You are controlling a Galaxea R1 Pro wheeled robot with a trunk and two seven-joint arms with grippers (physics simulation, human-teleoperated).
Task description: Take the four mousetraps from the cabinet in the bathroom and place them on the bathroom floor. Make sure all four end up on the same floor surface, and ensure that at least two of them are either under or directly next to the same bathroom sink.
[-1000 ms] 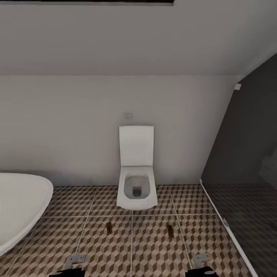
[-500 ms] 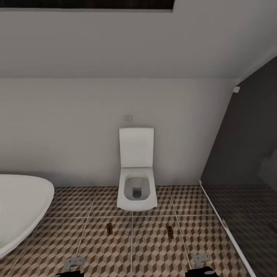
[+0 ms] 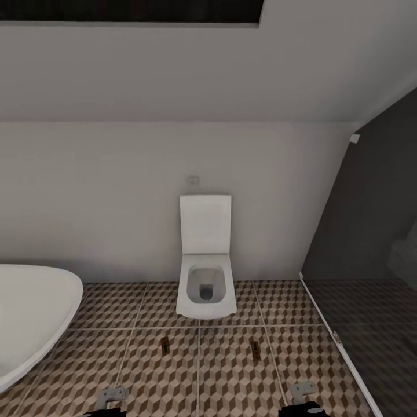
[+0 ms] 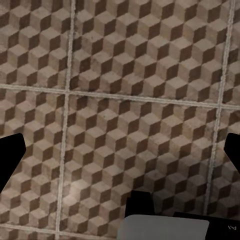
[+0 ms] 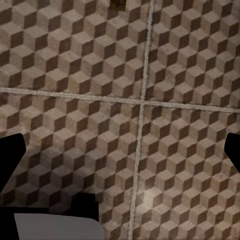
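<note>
Two mousetraps lie flat on the cube-patterned bathroom floor [image 3: 231, 376] in front of the toilet, one mousetrap [image 3: 164, 346] to the left and the other mousetrap [image 3: 255, 348] to the right. One small brown mousetrap [image 5: 117, 4] also appears in the right wrist view. My left gripper [image 3: 110, 398] and right gripper [image 3: 302, 392] hang low over the tiles, nearer to me than the traps. In both wrist views the left gripper [image 4: 120, 155] and right gripper [image 5: 120, 155] are open, with bare floor between their dark fingertips. The cabinet and the sink are out of view.
A white toilet [image 3: 205, 284] with its lid up stands against the back wall. The white rounded bathtub [image 3: 29, 313] fills the left side. A dark glass shower partition [image 3: 359, 278] with a white floor rail bounds the right.
The whole picture has shifted slightly downward, showing more of the dark window at the top, so the camera has moved. The traps and both grippers keep their places.
</note>
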